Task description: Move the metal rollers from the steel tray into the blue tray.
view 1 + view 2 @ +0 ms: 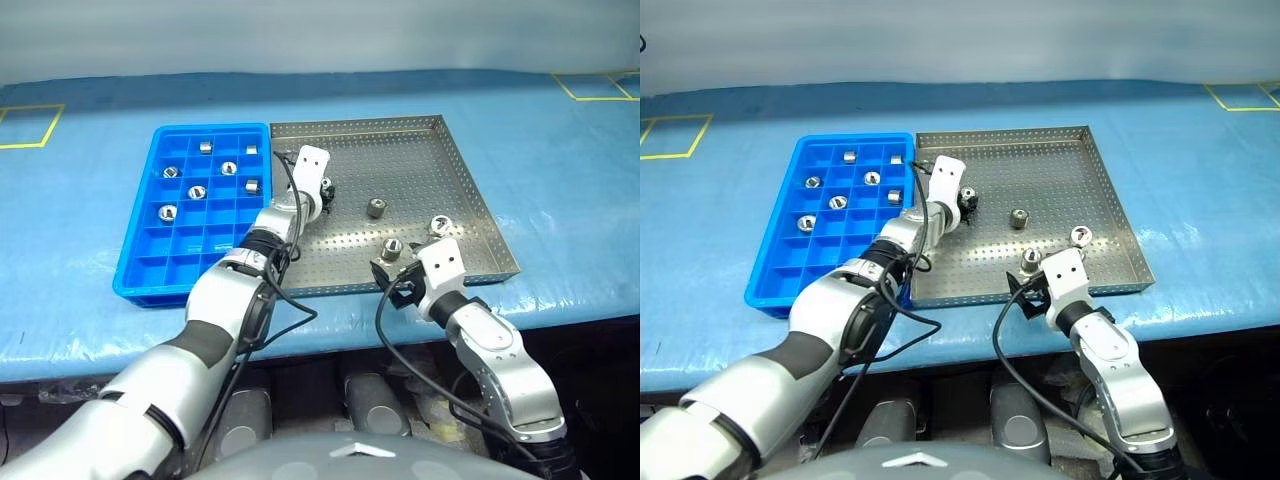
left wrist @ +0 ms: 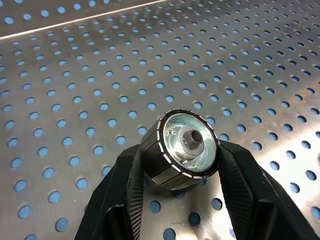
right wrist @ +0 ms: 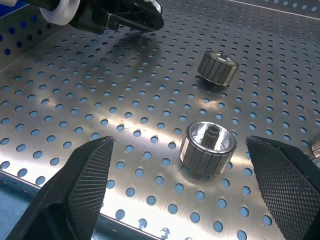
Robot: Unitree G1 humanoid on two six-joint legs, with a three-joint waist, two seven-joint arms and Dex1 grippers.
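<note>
- Metal rollers are split between two trays: seven sit in separate compartments of the blue tray (image 1: 140, 255), among them one (image 1: 205, 147) in the far row and one (image 1: 167, 212) nearer the robot.
- Steel tray (image 1: 470, 185) lies just right of the blue tray, the two rims side by side, both on the blue-covered surface (image 1: 80, 180).
- Four rollers are in the steel tray. One (image 1: 376, 208) stands alone near its middle, one (image 1: 392, 248) sits close to the near rim, and one (image 1: 439, 226) lies toward the near right side.
- Left gripper (image 2: 182, 200) is over the left part of the steel tray, its black fingers (image 2: 125, 195) clamped on the sides of the fourth roller (image 2: 181, 148), which shows a bright end face with a central hole.
- Right gripper (image 3: 185, 195) hovers at the near rim of the steel tray with its fingers (image 3: 85, 185) spread wide apart, holding nothing; the near-rim roller stands between them in the right wrist view, touching neither.
</note>
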